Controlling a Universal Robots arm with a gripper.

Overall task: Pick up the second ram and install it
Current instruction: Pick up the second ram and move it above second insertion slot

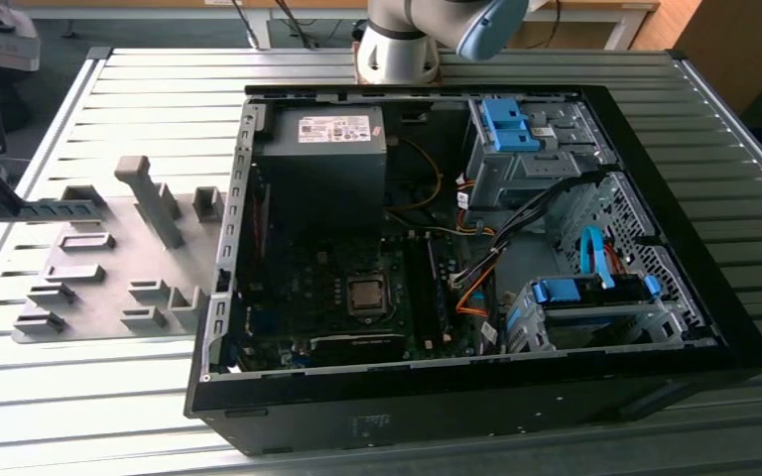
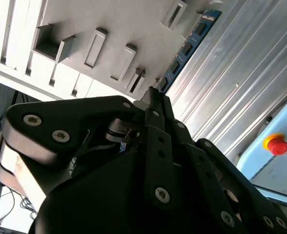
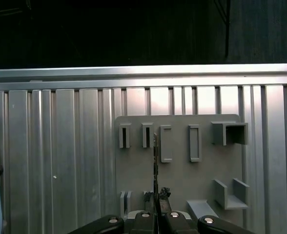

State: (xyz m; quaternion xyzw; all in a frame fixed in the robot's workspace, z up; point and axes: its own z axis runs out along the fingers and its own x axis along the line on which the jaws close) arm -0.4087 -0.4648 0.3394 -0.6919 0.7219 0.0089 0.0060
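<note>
one gripper clamps the second ram over grey fixture.

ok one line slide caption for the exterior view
Gripper holds the second ram over the grey fixture plate, beside the open computer case on a slatted metal table.

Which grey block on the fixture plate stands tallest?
The narrow upright post on the grey plate. It rises well above the other blocks, which are all low.
</note>
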